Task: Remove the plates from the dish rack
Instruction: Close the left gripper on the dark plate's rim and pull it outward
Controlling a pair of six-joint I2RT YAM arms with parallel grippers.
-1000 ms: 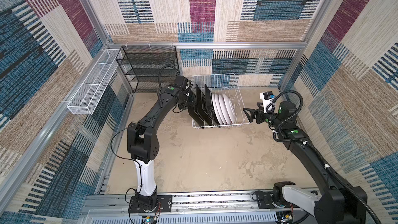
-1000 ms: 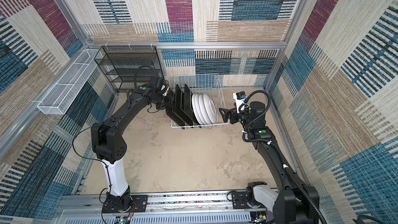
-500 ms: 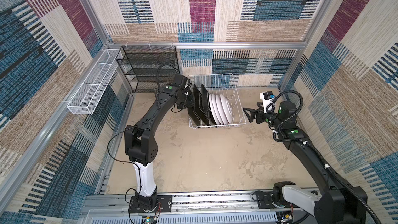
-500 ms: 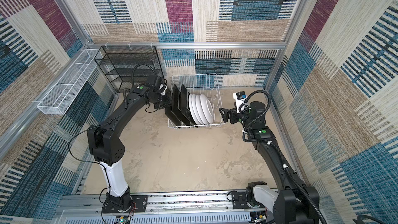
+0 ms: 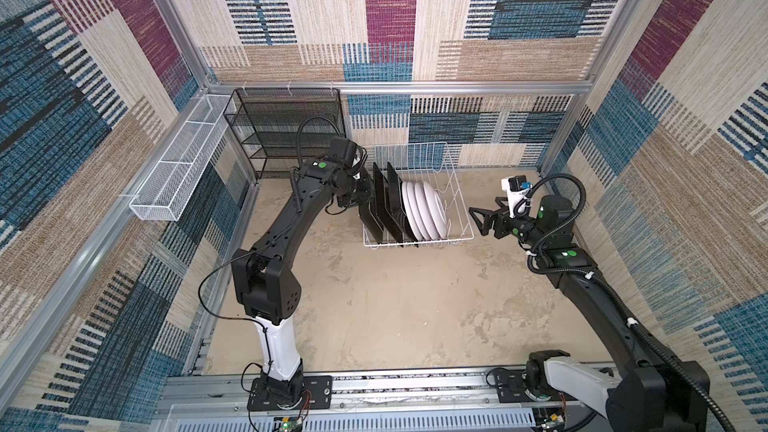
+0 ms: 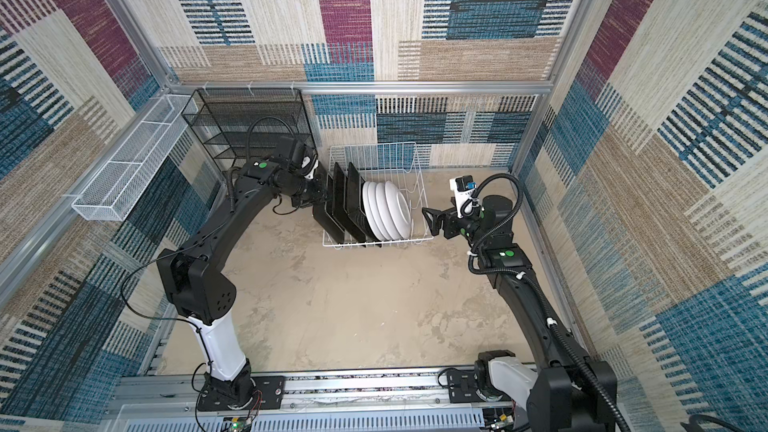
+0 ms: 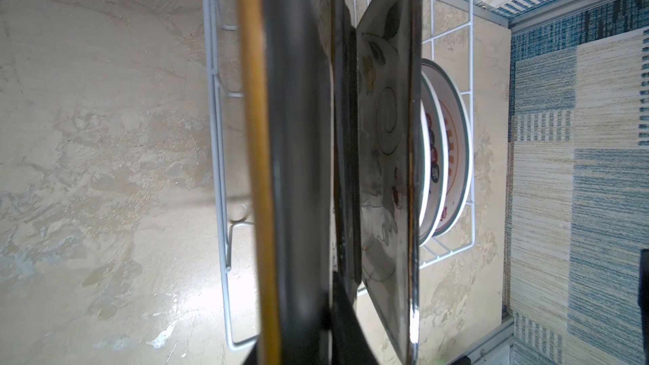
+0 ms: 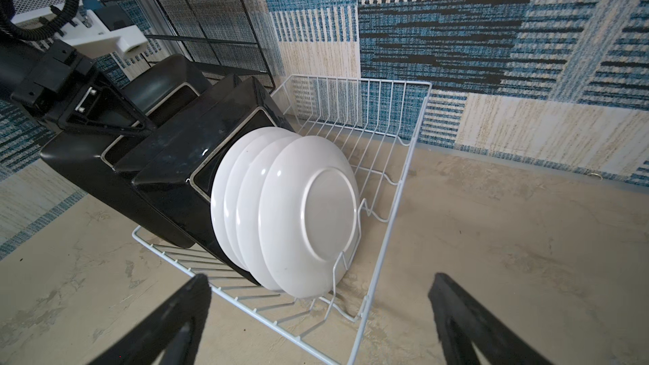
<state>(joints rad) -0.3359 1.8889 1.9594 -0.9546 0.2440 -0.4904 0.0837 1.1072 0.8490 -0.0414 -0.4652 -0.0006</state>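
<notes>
Just above the middle of both top views: dish rack (image 5: 451, 209) of thin white wire, flared at its open sides, upright tines in rows, on a mottled sandy tabletop (image 5: 395, 305). Right end of it bare.

Standing on edge across its left three quarters, packed close: three square plates (image 5: 392, 201), glossy black on the back, and to their right four round plates (image 5: 424, 211), smooth white undersides turned toward the right of the frame, the nearest showing a raised foot ring. From the left wrist camera (very close, partly blurred): cream faces with leaf and flower prints on the square ones, dark rims and printed centres on the round ones.

Left gripper (image 5: 360, 198) at the rack's left end, clenched on the edge of the outermost square plate (image 5: 368, 214), that plate's rim running straight through the grip in the left wrist view. Plate tilted, leaning out past the rack's left rim; lower corner perhaps clear of the wires, hard to judge from these angles.

Right gripper (image 5: 477, 221) just right of the rack, level with the round plates, not touching; jaws spread wide, nothing between them, tips pointing at the rack.

Upper left of the top views: black mesh shelf unit (image 5: 286, 130) against the back wall, and a long narrow white mesh basket (image 5: 178, 172) along the left rail. Woven patchwork cloth on the walls (image 5: 395, 14): blue, plum and cream.
</notes>
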